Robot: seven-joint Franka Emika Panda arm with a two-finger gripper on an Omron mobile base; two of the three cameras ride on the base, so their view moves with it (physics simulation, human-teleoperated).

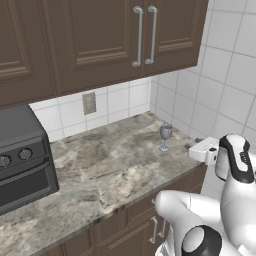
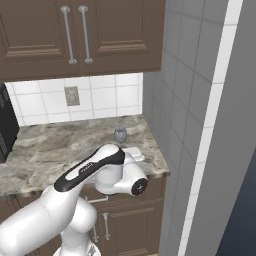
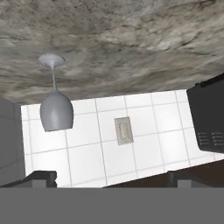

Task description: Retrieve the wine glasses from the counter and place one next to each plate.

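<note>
The robot is at the reaching step — one wine glass [image 1: 165, 136] stands upright on the counter [image 1: 110, 165] near the tiled corner, untouched. The gripper [image 3: 109, 179] hangs before it with jaws spread wide and empty — next it likely must close in level with the bowl or stem and pinch gently.

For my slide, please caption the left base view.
A wine glass stands upright on the marbled counter near the tiled corner.
</note>
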